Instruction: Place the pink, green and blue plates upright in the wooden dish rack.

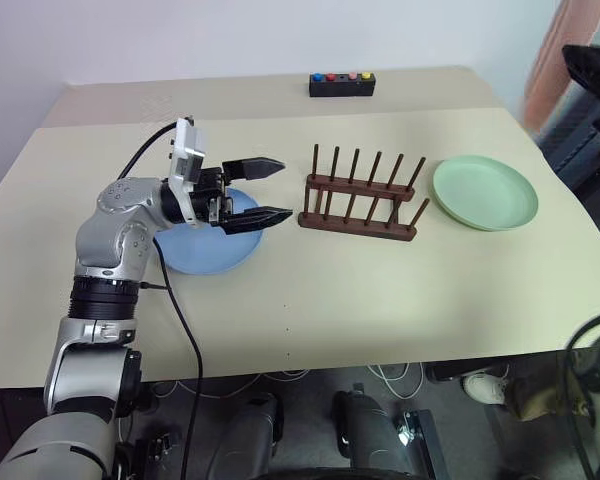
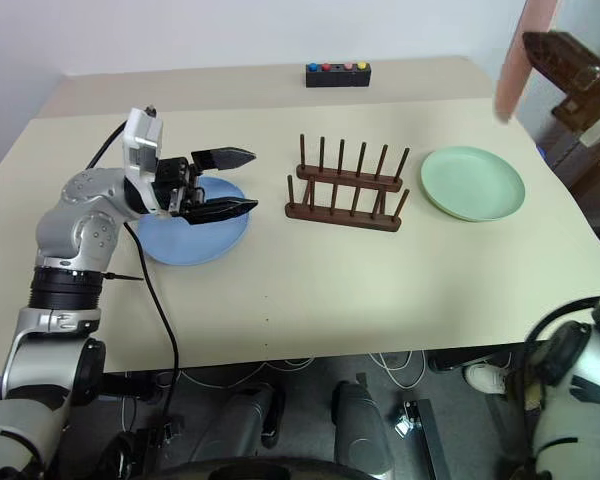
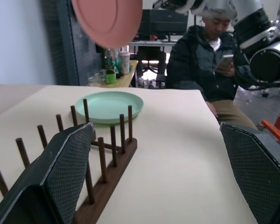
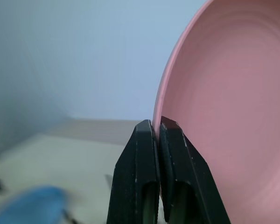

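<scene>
Pink plate (image 4: 224, 112), likely light, rigid and slick, was pinched at its rim by the closed right gripper (image 4: 158, 126); left gripper (image 1: 270, 190), mid-left, gaped empty.

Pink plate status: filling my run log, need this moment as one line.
right gripper: shut on round pink plate, aloft | left gripper: open above blue plate | wooden dish rack: empty | green plate: on table

The dark wooden rack (image 1: 360, 195) stands empty mid-frame; the green plate (image 1: 485, 192) lies flat just right of it, the blue plate (image 1: 205, 245) flat to its left — the pink plate (image 4: 233, 116) is raised on edge.
</scene>
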Tool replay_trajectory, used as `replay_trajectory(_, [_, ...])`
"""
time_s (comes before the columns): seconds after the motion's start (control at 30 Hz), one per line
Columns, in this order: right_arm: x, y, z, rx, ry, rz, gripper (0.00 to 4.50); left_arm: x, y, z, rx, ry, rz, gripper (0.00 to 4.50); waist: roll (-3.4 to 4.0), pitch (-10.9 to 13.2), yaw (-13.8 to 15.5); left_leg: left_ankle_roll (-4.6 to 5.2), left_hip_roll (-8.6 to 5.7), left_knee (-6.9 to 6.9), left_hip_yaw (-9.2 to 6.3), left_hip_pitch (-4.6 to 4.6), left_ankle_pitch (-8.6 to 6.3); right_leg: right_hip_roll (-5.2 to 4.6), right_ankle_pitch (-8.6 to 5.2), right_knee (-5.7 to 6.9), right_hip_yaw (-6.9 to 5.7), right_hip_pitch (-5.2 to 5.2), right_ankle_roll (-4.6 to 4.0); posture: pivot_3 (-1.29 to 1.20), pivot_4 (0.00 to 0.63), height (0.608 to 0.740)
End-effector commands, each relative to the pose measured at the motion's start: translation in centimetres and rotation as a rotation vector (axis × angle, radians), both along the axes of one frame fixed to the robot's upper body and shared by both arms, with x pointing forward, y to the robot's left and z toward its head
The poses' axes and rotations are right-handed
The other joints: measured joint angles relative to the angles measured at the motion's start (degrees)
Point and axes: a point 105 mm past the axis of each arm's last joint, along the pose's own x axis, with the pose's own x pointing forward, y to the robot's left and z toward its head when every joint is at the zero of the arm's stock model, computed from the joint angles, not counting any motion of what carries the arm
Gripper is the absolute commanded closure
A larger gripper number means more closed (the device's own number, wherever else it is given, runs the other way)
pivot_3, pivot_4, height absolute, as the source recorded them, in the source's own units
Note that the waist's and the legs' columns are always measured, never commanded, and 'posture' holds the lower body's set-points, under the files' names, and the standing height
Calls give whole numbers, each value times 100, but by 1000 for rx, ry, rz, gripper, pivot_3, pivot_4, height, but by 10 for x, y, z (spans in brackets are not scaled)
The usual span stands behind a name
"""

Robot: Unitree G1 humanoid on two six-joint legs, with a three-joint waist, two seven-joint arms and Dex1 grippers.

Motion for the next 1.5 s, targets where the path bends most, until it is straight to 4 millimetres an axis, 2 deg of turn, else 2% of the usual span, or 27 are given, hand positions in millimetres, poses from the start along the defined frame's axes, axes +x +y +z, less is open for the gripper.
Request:
replay_trajectory(0.03, [-8, 5, 17, 151, -43, 108, 4473, -2, 5, 16, -37, -60, 6, 0, 3, 1, -9, 0, 0, 0, 0, 0, 0, 0, 0, 2, 0, -1, 0, 0, 150, 740])
replay_trajectory(0.13, [-8, 23, 3, 210, 7, 238, 4473, -4, 7, 16, -39, -58, 13, 0, 3, 1, -12, 0, 1, -3, 0, -1, 0, 1, 0, 7, 1, -7, 0, 0, 150, 740])
replay_trajectory(0.23, [-10, 34, -12, 202, 56, 290, 4473, -6, 9, 15, -38, -55, 19, 0, 3, 1, -16, 0, 1, -3, 1, -1, 0, 2, 0, 8, 2, -7, 0, 0, 150, 740])
replay_trajectory(0.5, [-19, 50, -25, 166, 109, 389, 4473, -7, 10, 14, -33, -52, 23, 0, 3, 1, -19, 1, 1, -1, 3, 0, 0, 5, 0, 12, 2, -8, 0, 0, 150, 740])
replay_trajectory(0.7, [-17, 54, -39, 115, 149, 368, 4473, -8, 8, 12, -19, -53, 13, 0, 3, 1, -20, 1, 1, 0, 3, 0, 0, 6, 0, 12, 2, -8, 0, 0, 150, 740])
replay_trajectory(0.97, [-15, 51, -39, 119, 147, 351, 4473, -9, 7, 12, -17, -47, 9, 0, 3, 1, -22, 1, 1, 0, 4, 0, 0, 7, 0, 12, 2, -8, 0, 0, 150, 740])
replay_trajectory(1.1, [-13, 51, -45, 117, 166, 340, 4473, -9, 7, 12, -15, -46, 8, 0, 3, 1, -21, 1, 1, -1, 4, 0, 0, 6, 0, 12, 2, -8, 0, 0, 150, 740])
replay_trajectory(1.33, [3, 45, -59, 136, 219, 293, 4473, -9, 6, 13, -16, -41, 7, 0, 3, 1, -21, 1, 1, 0, 4, 0, 0, 9, 0, 12, 2, -8, 0, 0, 150, 740])
replay_trajectory(1.47, [6, 48, -69, 106, 249, 297, 4473, -10, 6, 13, -15, -41, 8, 0, 3, 1, -24, 1, 1, 0, 5, 0, 0, 10, 0, 12, 2, -8, 0, 0, 150, 740])
replay_trajectory(1.5, [7, 50, -71, 104, 257, 303, 4199, -10, 7, 13, -14, -41, 9, 0, 3, 1, -24, 1, 1, 0, 5, 0, 0, 10, 0, 12, 2, -8, 0, 0, 150, 740])
